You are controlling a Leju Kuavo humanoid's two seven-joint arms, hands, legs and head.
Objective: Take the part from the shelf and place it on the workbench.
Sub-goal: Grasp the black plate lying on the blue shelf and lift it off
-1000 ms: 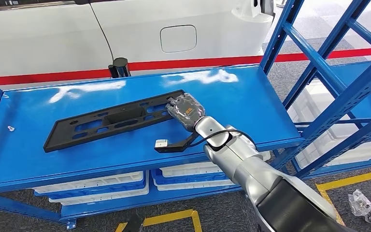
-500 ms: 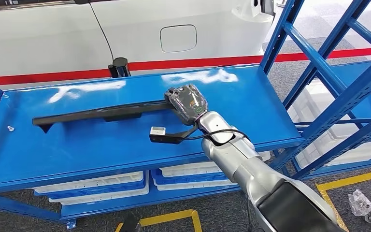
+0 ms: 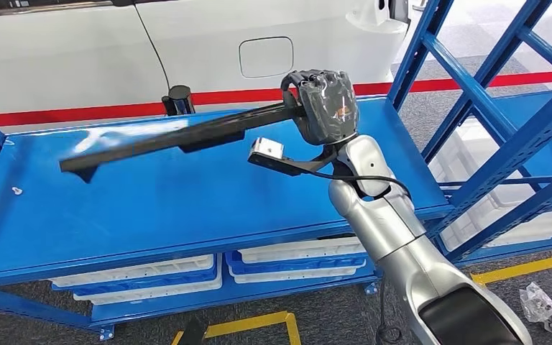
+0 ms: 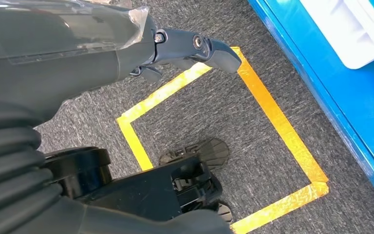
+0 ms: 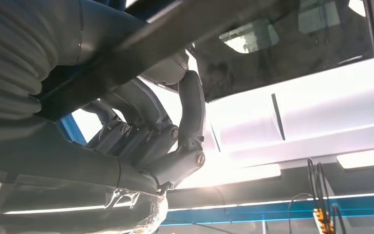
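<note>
Right hand (image 3: pixel 323 106) clenched around one end of black part (image 3: pixel 165 139), raised above blue shelf (image 3: pixel 187 208). Part sticking out leftward from hand, edge-on. Left hand (image 4: pixel 102 44) hanging over floor, fingers apart, holding nothing.

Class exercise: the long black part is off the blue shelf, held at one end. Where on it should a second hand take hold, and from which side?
Probably the free far end of the black part, approached from below. The right hand grips only one end, so the flat bar sticks out unsupported over the shelf, turned edge-on and sloping slightly down. Cupping underneath should steady it.
</note>
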